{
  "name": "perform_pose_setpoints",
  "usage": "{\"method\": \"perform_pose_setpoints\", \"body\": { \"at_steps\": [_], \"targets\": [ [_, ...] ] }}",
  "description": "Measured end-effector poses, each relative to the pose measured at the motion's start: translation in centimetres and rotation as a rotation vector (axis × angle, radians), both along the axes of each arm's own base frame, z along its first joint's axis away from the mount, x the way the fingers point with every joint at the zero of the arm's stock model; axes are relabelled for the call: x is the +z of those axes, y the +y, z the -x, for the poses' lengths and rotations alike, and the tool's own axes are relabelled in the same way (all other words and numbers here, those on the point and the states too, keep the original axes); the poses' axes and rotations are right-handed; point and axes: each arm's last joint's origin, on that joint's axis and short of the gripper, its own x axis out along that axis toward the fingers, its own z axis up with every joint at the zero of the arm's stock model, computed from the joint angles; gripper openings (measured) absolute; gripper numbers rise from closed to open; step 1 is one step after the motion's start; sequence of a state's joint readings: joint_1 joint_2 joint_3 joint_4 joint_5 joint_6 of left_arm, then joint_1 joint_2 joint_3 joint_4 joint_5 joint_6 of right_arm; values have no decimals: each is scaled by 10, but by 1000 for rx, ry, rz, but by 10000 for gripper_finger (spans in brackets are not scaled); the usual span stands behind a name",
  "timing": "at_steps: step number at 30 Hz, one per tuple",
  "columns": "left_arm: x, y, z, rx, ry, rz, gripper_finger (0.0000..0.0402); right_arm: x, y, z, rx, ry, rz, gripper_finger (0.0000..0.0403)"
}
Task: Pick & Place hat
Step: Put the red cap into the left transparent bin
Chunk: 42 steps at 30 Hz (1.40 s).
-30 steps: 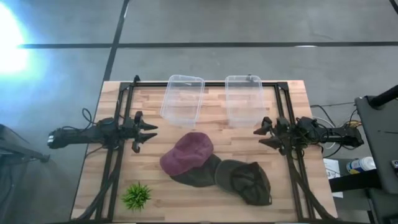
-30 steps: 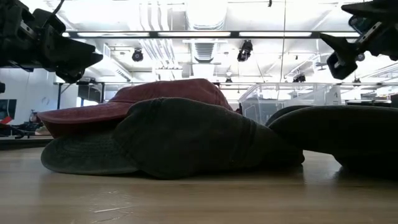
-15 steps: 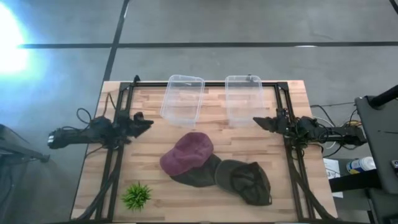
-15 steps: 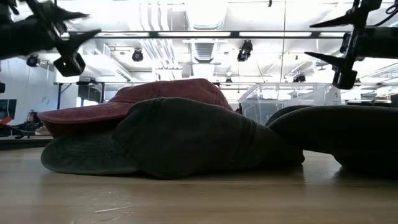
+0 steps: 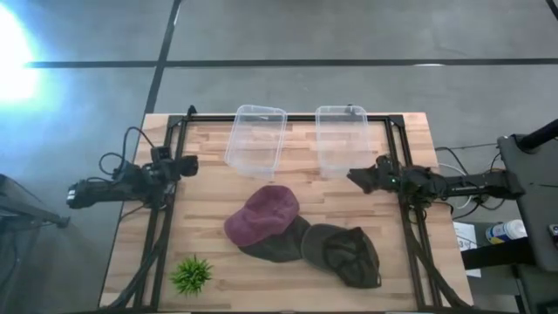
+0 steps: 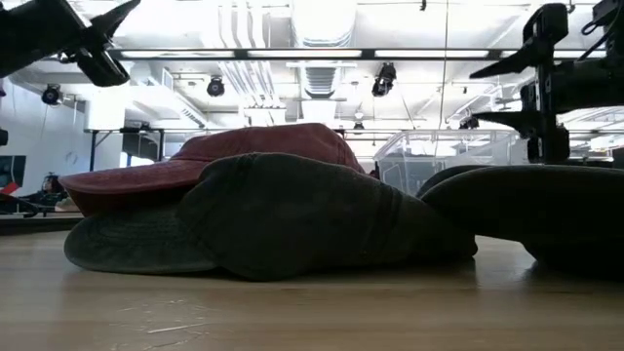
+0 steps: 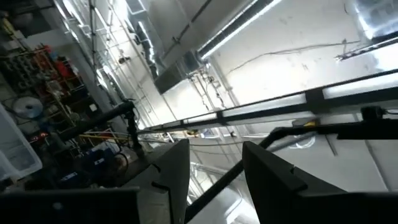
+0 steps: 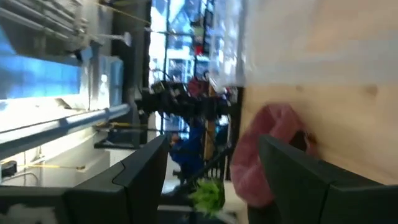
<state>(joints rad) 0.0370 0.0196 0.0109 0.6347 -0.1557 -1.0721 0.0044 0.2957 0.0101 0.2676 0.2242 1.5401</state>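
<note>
A maroon cap point(image 5: 261, 215) point(image 6: 244, 151) point(image 8: 266, 155) lies on a dark olive hat point(image 5: 277, 247) point(image 6: 283, 219), whose underside rests on the wooden table. A second dark hat point(image 5: 347, 255) point(image 6: 531, 210) lies against it on the right. My left gripper point(image 5: 190, 163) point(image 6: 119, 39) point(image 7: 214, 171) hangs open near the table's left rail, tipped up toward the ceiling. My right gripper point(image 5: 353, 178) point(image 6: 478, 96) point(image 8: 212, 149) is open above the table's right side, right of the maroon cap and pointing toward the table's middle. Neither touches anything.
Two clear plastic bins point(image 5: 256, 139) point(image 5: 342, 139) stand side by side at the far edge. A small green plant point(image 5: 192, 275) point(image 8: 208, 194) sits at the near left corner. Black rails point(image 5: 161, 218) point(image 5: 410, 227) run along both sides. Bare wood lies between the hats and the bins.
My left gripper has drawn back toward the table's left and far edges and tipped upward. My right gripper has rolled about its axis and shifted a little toward the table's middle. The hats have stayed where they were.
</note>
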Motion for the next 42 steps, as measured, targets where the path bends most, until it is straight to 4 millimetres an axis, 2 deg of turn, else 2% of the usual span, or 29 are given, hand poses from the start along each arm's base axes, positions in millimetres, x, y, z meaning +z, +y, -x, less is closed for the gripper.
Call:
{"method": "perform_pose_setpoints", "body": {
  "at_steps": [5,8,11,14,19,25,28,32,37,40,42],
  "targets": [
    [-4,8,-1,264,56,116,142,-6,3,-5,87,65,-40,247],
    [-4,9,-6,288,138,165,139,2,4,-10,129,86,-16,247],
    [-1,9,-15,254,331,227,135,15,4,-18,159,102,56,247],
    [5,6,-25,141,596,246,131,26,5,-26,194,140,108,247],
    [3,-6,-45,-184,1076,287,126,30,8,-41,282,296,87,247],
    [-5,-34,-66,-395,1313,299,126,34,10,-70,366,400,89,247],
    [-10,-51,-67,-460,1360,332,126,38,10,-89,379,440,129,247],
    [-24,-74,-59,-476,1446,437,126,41,10,-116,399,485,190,247],
    [-38,-93,-54,-395,1345,572,126,39,9,-150,419,527,230,247],
    [-46,-101,-56,-391,1207,678,126,29,8,-171,463,529,212,247],
    [-55,-104,-56,-388,1182,704,126,22,8,-185,481,507,191,247]
  ]
}}
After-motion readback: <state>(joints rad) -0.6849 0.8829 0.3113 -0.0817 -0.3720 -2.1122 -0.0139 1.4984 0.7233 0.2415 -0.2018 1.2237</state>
